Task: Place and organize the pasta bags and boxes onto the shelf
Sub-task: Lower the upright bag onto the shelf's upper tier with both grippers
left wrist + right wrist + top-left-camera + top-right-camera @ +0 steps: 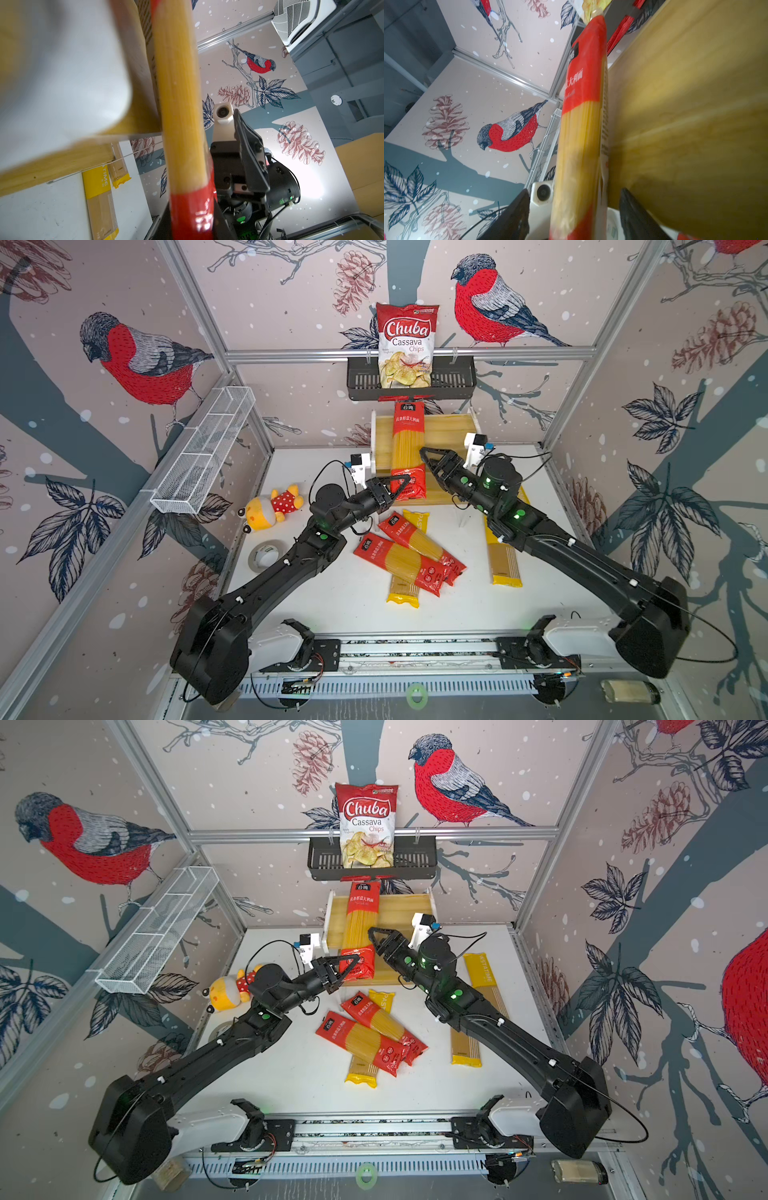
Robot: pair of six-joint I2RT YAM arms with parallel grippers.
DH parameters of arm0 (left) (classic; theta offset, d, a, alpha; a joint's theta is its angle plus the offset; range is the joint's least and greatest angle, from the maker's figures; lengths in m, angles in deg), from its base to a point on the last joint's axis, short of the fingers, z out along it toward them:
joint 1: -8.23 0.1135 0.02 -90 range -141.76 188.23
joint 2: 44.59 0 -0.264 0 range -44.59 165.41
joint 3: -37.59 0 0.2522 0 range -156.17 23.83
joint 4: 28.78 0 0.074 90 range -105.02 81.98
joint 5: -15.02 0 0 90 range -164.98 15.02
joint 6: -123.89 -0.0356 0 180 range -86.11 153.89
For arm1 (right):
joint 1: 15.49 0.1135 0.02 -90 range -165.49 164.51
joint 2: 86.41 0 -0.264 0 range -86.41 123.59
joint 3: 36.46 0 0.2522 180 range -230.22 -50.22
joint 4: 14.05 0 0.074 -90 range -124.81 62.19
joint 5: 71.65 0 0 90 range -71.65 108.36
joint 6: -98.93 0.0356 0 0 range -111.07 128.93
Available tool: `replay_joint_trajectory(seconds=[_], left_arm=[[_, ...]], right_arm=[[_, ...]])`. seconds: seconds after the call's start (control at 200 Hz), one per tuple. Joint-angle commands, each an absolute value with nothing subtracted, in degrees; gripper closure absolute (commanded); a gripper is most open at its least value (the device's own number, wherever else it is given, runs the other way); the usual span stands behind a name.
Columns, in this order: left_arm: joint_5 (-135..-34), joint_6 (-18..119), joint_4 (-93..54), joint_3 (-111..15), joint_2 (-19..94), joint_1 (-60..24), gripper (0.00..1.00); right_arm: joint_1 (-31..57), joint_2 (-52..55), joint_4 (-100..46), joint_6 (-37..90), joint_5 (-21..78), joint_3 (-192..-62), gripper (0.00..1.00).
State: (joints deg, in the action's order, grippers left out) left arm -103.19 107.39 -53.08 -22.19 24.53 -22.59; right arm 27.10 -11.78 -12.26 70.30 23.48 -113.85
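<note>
One of six nearly shelved: long red clear-window spaghetti pack (pixel 408 439) on stepped wooden shelf (pixel 446 427), left claw (pixel 402 483) clamping it, right claw (pixel 424 454) wide alongside. Five loose packs (pixel 405 560) lie behind claws.

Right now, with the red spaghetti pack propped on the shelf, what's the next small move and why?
Probably back the right gripper away from the red pack. Its jaws stand open either side of it, while the left gripper is shut on its lower end and the pack leans on the shelf.
</note>
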Motion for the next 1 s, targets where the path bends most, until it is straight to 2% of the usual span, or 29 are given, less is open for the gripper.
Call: replay_joint_trajectory(seconds=[0.0,0.17,0.235,0.32,0.42,0.54,0.755,0.996], left_arm=[[-99.53,105.57,-57.41,-23.88,23.57,-23.48,0.84],[-97.53,103.09,-53.79,-24.62,22.99,-24.90,0.82],[-97.24,102.80,-53.47,-24.68,22.66,-24.92,0.82],[-97.21,102.19,-52.30,-25.29,22.48,-24.90,0.79],[-96.91,101.28,-51.02,-25.67,21.79,-24.90,0.68],[-96.03,97.97,-46.24,-25.69,19.17,-24.81,0.52],[-95.45,93.78,-37.82,-24.51,12.07,-20.11,0.39],[-98.24,89.36,-29.93,-24.14,7.41,-12.13,0.36]], right_arm=[[28.71,-11.71,-14.59,68.83,26.79,-113.15,0.28],[30.02,-10.55,-10.67,70.17,29.20,-112.66,0.32],[30.17,-10.21,-11.73,69.92,28.94,-113.95,0.39],[30.20,-10.55,-12.01,70.19,28.59,-114.20,0.55],[30.21,-11.17,-11.26,70.72,28.20,-113.81,0.68],[29.95,-10.50,-10.86,71.14,28.35,-114.92,0.78],[29.55,-5.89,-9.63,72.95,31.08,-120.98,0.81],[30.06,0.58,-9.16,77.59,30.60,-128.79,0.77]])
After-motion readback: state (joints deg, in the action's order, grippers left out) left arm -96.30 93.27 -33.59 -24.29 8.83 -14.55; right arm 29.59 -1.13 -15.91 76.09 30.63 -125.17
